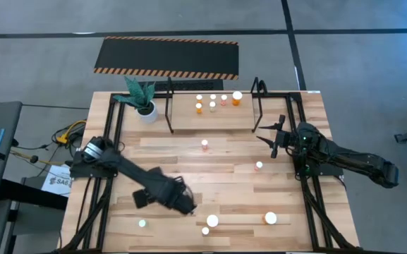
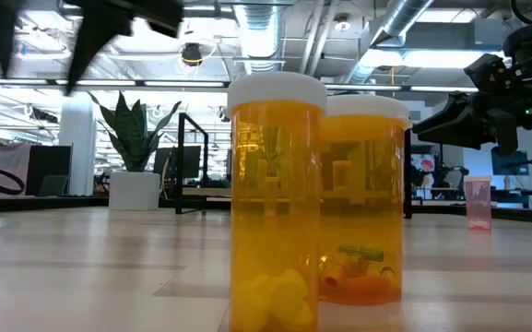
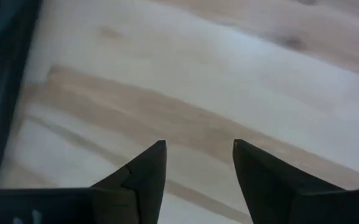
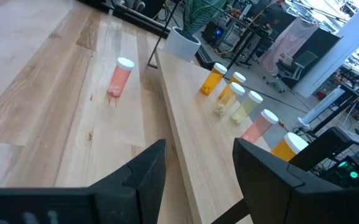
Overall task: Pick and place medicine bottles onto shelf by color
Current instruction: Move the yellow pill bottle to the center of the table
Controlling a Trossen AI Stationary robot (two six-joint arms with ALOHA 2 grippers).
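Observation:
Several medicine bottles (image 1: 213,97) with white caps stand in a row on the shelf (image 1: 171,106), a black tube frame at the table's far side. More bottles stand loose on the table: a pink one (image 1: 205,144), another (image 1: 259,166), and a few near the front edge (image 1: 212,221) (image 1: 270,219). My left gripper (image 1: 187,204) hangs over bare wood left of the front bottles, open, with nothing between its fingers (image 3: 198,146). My right gripper (image 1: 274,137) rests by the shelf's right end, open and empty (image 4: 198,144).
A white pot with a green plant (image 1: 145,109) stands at the shelf's left end. Black frame rails (image 1: 111,127) (image 1: 309,190) run along both table sides. A small greenish bottle (image 1: 142,224) stands front left. In the low view, two big orange bottles (image 2: 277,203) fill the foreground.

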